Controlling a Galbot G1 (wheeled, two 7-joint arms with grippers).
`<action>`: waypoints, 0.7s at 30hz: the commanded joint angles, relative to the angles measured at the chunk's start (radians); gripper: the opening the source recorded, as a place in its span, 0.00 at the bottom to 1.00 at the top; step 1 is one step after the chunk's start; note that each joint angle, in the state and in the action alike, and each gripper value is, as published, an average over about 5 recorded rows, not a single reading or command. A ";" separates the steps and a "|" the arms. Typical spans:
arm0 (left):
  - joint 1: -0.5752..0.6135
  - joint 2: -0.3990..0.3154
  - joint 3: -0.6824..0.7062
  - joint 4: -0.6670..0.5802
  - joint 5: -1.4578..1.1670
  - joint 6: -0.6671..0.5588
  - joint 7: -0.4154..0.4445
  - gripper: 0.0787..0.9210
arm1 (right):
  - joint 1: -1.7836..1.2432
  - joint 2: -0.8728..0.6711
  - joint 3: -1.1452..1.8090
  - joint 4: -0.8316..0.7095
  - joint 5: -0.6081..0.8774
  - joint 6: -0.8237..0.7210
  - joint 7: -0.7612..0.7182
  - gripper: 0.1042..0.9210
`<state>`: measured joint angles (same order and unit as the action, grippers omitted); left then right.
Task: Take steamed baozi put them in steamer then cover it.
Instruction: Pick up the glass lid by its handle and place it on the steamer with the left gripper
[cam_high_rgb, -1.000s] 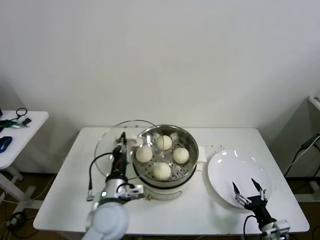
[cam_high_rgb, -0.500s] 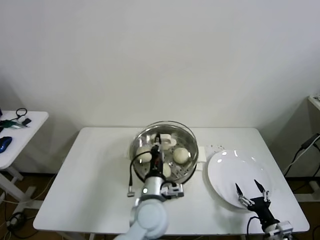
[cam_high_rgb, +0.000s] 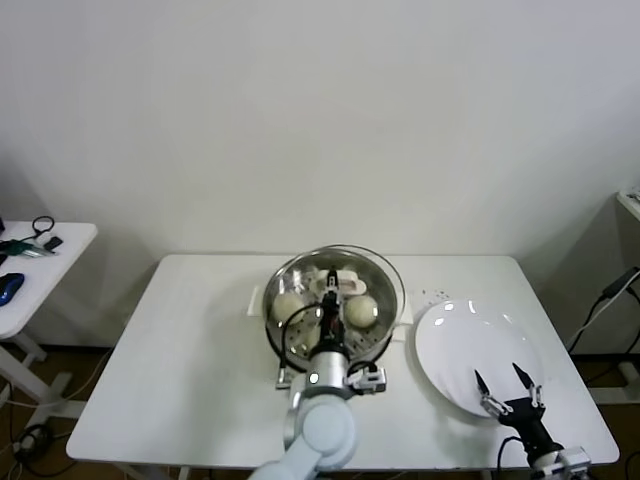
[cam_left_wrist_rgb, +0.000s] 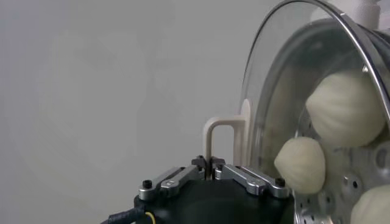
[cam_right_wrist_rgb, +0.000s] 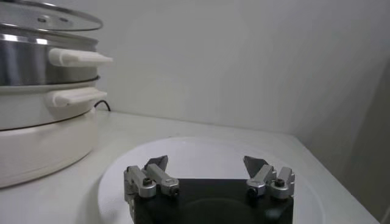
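Observation:
The steel steamer (cam_high_rgb: 385, 322) stands on its cream pot base at mid table with the baozi (cam_high_rgb: 362, 310) inside. The clear glass cover (cam_high_rgb: 392, 275) now lies over the steamer. My left gripper (cam_high_rgb: 331, 290) is shut on the cover's cream handle (cam_left_wrist_rgb: 214, 137) above the steamer's middle. In the left wrist view the cover (cam_left_wrist_rgb: 277, 61) stands close over the baozi (cam_left_wrist_rgb: 347, 106) in the steamer (cam_left_wrist_rgb: 359, 182). My right gripper (cam_high_rgb: 505, 380) is open and empty over the white plate (cam_high_rgb: 470, 335); it also shows in the right wrist view (cam_right_wrist_rgb: 207, 167).
The white plate (cam_right_wrist_rgb: 201, 149) lies right of the steamer (cam_right_wrist_rgb: 36, 58), near the table's front right edge. A side table (cam_high_rgb: 30, 265) with small items stands at far left. A cable (cam_high_rgb: 610, 300) hangs at far right.
My left gripper has carried the cover from the table left of the steamer rightward until it is over the steamer. The right gripper has drawn back slightly toward the front edge.

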<state>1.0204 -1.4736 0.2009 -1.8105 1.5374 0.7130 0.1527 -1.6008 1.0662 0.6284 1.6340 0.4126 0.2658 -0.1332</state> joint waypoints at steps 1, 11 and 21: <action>-0.017 -0.034 0.022 0.040 0.021 0.008 -0.005 0.07 | 0.001 -0.002 0.001 -0.002 0.003 0.002 -0.001 0.88; 0.013 0.007 -0.002 0.019 0.063 -0.008 0.035 0.07 | 0.000 0.002 -0.003 0.002 -0.003 0.001 -0.005 0.88; 0.012 0.029 -0.019 0.021 0.066 -0.018 0.041 0.07 | 0.000 0.005 -0.002 0.005 -0.010 0.004 -0.007 0.88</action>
<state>1.0290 -1.4455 0.1886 -1.7949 1.5861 0.6929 0.1925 -1.6018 1.0694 0.6263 1.6358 0.4055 0.2679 -0.1403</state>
